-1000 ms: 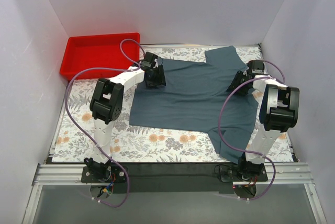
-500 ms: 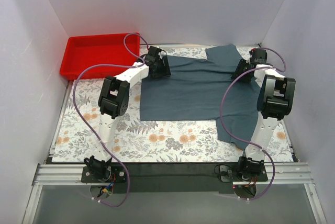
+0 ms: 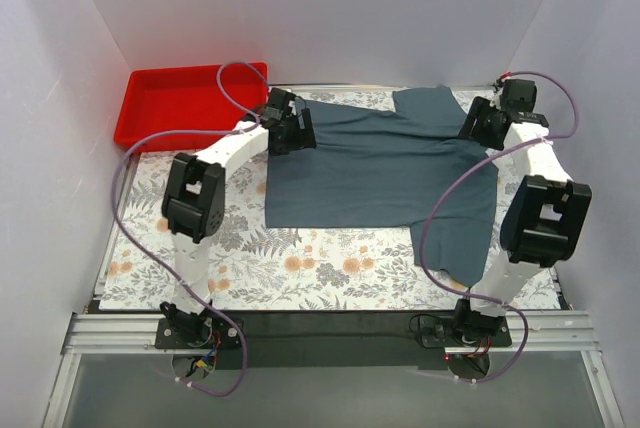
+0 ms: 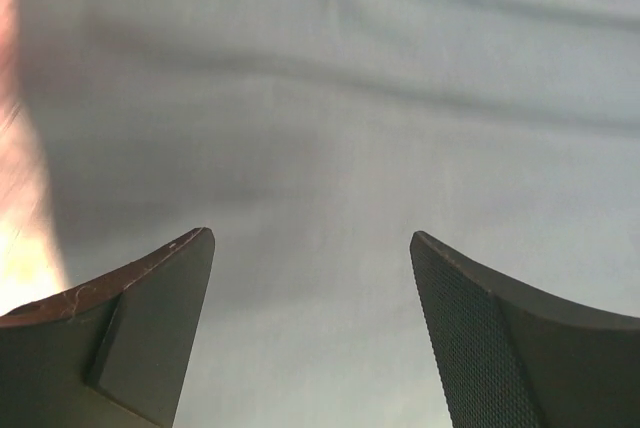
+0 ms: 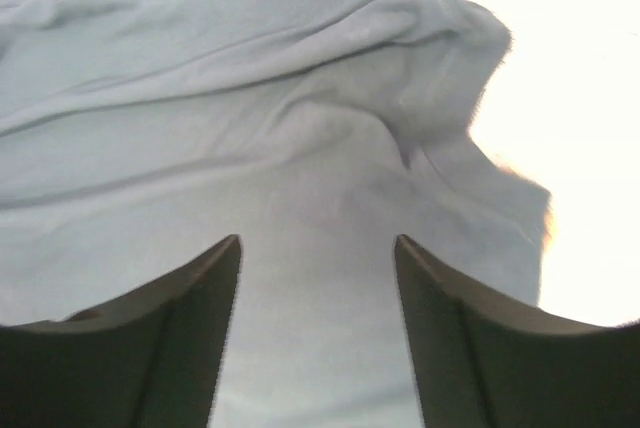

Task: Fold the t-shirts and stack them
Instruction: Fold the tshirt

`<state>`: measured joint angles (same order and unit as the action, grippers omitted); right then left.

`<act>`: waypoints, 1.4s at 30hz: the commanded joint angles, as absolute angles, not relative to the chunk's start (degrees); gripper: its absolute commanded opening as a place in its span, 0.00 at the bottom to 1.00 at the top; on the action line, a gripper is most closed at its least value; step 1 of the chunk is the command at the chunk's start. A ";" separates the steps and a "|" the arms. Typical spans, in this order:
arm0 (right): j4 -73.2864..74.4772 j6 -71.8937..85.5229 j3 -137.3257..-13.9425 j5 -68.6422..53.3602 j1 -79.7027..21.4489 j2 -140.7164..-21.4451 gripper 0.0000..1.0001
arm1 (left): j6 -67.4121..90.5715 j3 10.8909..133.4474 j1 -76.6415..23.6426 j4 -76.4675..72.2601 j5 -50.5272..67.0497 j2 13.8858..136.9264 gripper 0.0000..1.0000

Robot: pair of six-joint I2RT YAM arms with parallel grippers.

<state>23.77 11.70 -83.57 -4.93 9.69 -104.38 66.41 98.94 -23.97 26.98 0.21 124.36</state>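
One slate blue-grey t-shirt (image 3: 385, 173) lies spread flat on the floral table, its sleeves at the far right and near right. My left gripper (image 3: 297, 132) is over the shirt's far left corner. In the left wrist view it (image 4: 312, 238) is open, with smooth shirt fabric (image 4: 330, 118) filling the gap between the jaws. My right gripper (image 3: 479, 125) is over the far right part, near a sleeve. In the right wrist view it (image 5: 318, 240) is open above wrinkled fabric (image 5: 290, 138). No other shirt shows.
A red tray (image 3: 150, 126) stands at the far left corner, just left of my left arm. The floral table cover (image 3: 250, 268) shows along the near and left sides. White walls enclose the table on three sides.
Both arms reached further toward the back wall, the right one most. The shirt shifted back and to the right, its left edge now further from the left arm's base.
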 commanded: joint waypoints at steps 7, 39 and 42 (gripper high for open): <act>32.87 12.21 -69.28 -2.11 14.58 -90.36 0.60 | 66.79 72.71 -25.13 33.04 -1.41 94.68 0.74; 32.35 13.36 -56.51 5.63 18.81 -82.97 0.86 | 71.37 52.91 -29.53 32.43 -9.93 94.74 0.46; 31.91 13.18 -55.90 5.01 18.81 -82.97 0.85 | 71.19 52.30 -30.14 32.61 -10.63 95.18 0.39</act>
